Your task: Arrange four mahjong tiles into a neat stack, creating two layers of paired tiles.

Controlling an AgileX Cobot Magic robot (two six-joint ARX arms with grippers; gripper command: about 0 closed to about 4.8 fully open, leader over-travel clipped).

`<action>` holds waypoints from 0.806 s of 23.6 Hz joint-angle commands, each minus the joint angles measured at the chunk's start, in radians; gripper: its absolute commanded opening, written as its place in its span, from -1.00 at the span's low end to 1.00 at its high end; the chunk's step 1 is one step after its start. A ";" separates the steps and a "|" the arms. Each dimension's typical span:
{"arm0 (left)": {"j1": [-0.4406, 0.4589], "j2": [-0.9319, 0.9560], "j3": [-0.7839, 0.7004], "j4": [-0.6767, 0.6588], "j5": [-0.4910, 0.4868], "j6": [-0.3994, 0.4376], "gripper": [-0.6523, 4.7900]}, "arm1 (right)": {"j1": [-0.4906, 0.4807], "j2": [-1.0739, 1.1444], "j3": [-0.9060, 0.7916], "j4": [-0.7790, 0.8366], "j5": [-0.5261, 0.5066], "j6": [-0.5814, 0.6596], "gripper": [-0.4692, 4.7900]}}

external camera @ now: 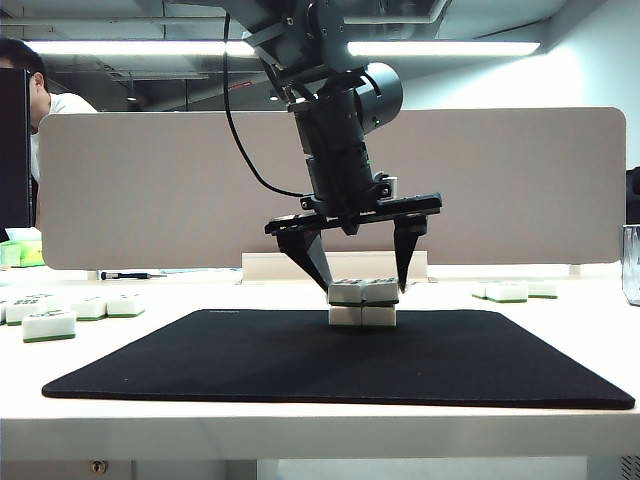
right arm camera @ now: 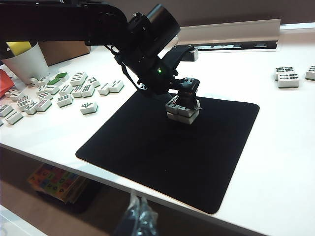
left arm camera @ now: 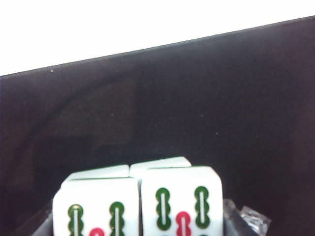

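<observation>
The four white, green-backed mahjong tiles are seen stacked two-on-two on the black mat. The left gripper straddles the top pair, jaws released (right gripper indeterminate). A straight vertical withdrawal is advised.

A: Any writing to read here?
B: No words or brands. The top two mahjong tiles carry only green and red bamboo marks; loose tiles' faces are too small.

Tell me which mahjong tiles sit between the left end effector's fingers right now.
The top pair of the stack on the black mat; the left end effector straddles it, jaws spread. The bottom pair lies below the fingertips; loose tiles stay off the mat.
</observation>
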 commanded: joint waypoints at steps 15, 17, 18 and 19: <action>-0.002 -0.004 0.003 -0.019 -0.004 0.000 0.97 | 0.001 -0.010 0.003 0.013 0.002 -0.003 -0.82; -0.002 -0.004 0.004 -0.019 -0.003 0.001 0.97 | 0.001 -0.010 0.003 0.013 0.002 -0.003 -0.82; -0.002 -0.004 0.004 -0.020 -0.003 0.001 0.97 | 0.001 -0.010 0.003 0.013 0.002 -0.003 -0.83; -0.001 -0.005 0.005 -0.023 -0.001 0.001 0.97 | 0.001 -0.010 0.003 0.013 0.002 -0.003 -0.82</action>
